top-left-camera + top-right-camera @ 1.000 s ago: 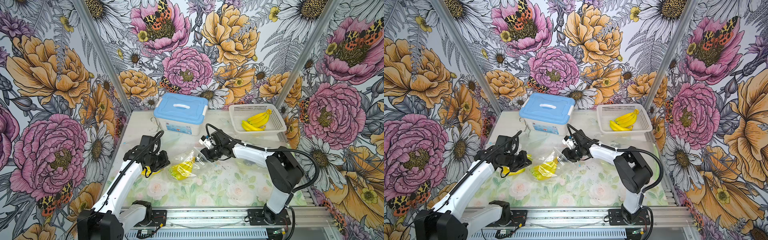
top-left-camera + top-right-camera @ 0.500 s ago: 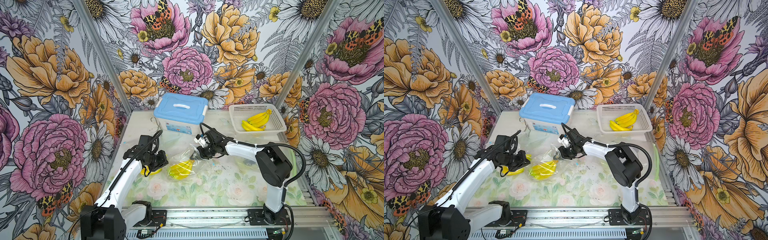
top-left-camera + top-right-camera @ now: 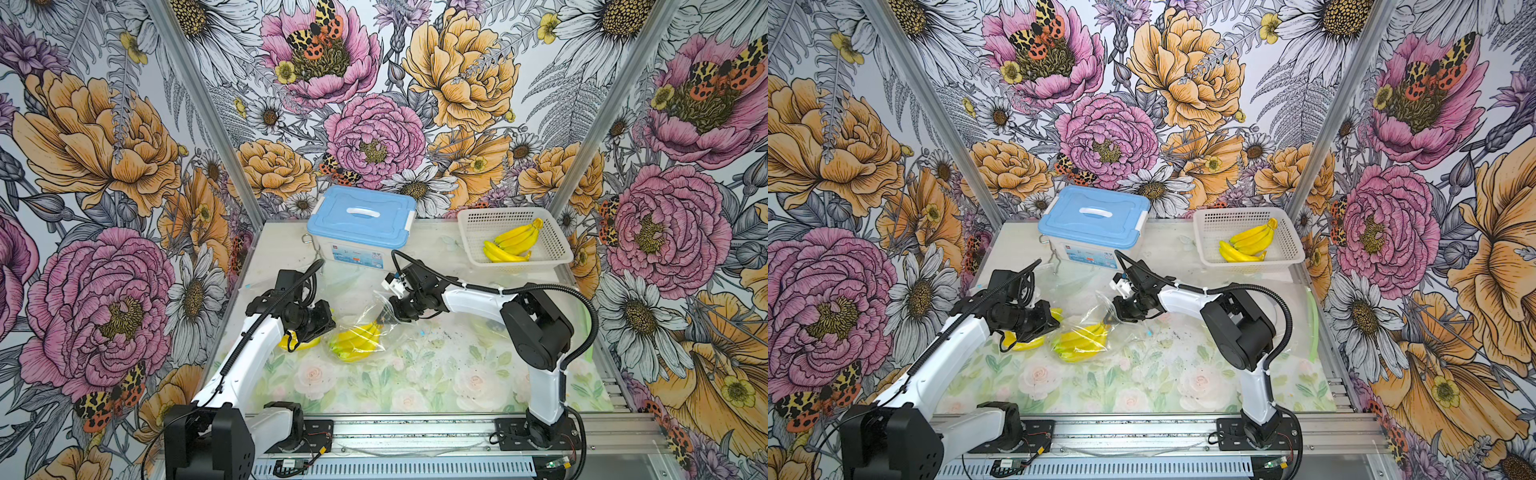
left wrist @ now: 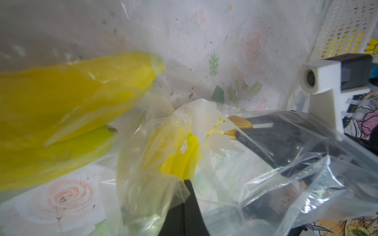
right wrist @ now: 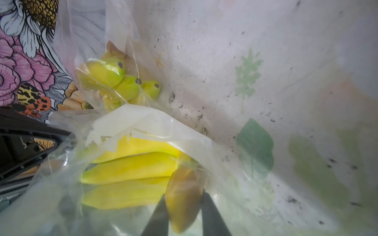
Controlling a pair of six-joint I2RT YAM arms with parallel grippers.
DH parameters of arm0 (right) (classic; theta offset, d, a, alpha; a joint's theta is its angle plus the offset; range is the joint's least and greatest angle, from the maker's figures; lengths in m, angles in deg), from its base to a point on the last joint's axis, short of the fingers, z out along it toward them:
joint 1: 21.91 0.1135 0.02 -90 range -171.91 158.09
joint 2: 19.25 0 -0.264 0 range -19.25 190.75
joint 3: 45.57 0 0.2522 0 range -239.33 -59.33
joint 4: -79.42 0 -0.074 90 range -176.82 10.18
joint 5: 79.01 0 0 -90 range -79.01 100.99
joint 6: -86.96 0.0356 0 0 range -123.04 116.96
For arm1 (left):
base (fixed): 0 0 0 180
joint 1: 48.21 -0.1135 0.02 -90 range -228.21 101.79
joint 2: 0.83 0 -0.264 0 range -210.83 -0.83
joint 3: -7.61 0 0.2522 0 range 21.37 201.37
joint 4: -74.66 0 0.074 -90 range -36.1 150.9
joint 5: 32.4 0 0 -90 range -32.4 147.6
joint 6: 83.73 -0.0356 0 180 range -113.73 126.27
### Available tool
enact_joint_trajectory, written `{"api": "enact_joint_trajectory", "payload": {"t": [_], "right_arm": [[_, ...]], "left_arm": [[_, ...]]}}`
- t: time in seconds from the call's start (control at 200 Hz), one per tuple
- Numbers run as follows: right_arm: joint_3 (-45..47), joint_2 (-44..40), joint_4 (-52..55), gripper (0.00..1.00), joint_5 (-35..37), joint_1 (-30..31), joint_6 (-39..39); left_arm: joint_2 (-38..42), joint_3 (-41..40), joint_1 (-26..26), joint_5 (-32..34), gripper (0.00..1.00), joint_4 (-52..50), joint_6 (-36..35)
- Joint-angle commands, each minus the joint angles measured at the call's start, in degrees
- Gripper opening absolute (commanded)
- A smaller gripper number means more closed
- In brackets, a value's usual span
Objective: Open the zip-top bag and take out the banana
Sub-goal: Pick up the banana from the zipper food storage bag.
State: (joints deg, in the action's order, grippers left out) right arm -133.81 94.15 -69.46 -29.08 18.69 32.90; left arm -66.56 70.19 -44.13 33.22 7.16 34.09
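Standing by the table [image 3: 436, 374], I see a clear zip-top bag [image 3: 374, 309] lying near the middle, a bit toward the left arm. A yellow banana bunch [image 3: 357, 338] is inside the bag. The bunch lies on its side, and its brown stem [image 5: 183, 196] points toward the right arm.

The right gripper [image 3: 384, 319] reaches to the open end of the bag. In the right wrist view its two dark fingers [image 5: 158, 216] sit one on each side of the stem and pinch it. I cannot tell if thin plastic lies between them and the stem.

The left gripper [image 3: 328, 329] is low at the other side of the bag. Its fingers [image 4: 190, 204] are pressed tight together, with a fold of the bag's plastic caught between them.

A second bunch [image 3: 297, 344], also wrapped in clear plastic, lies just under the left gripper, beside the first bag.

At the back of the table stands a box with a blue lid [image 3: 361, 216]. Next to it, on the right arm's side, is a white basket [image 3: 465, 216] with more bananas [image 3: 513, 245] in it.
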Motion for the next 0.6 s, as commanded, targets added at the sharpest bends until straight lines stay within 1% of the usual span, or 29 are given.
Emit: {"api": "enact_joint_trajectory", "payload": {"t": [0.0,0.08,0.26,0.335,0.43,0.595], "right_arm": [[-1.6,-0.2,-0.9,0.15,2.1,0.4,0.0],[-0.7,-2.0,-0.7,0.12,3.4,0.0,0.2],[3.2,-9.4,1.9,0.12,7.3,-1.6,0.2],[3.8,-12.5,5.7,0.12,9.5,-2.2,-1.7],[4.2,-15.9,10.9,0.12,12.1,-2.9,-4.2],[5.1,-21.1,15.8,0.12,15.2,-4.5,-6.2]], "left_arm": [[0.4,0.5,-0.8,-1.8,0.00,1.2,-1.4],[0.4,0.9,-0.9,-1.6,0.00,1.0,-1.3],[0.0,3.2,-0.9,1.5,0.00,-1.8,-2.1],[-0.6,5.4,-0.4,4.2,0.00,-4.6,-3.6],[-2.0,8.0,0.3,9.3,0.00,-8.3,-6.2],[-4.2,11.0,1.7,14.1,0.00,-11.9,-9.2]]}}
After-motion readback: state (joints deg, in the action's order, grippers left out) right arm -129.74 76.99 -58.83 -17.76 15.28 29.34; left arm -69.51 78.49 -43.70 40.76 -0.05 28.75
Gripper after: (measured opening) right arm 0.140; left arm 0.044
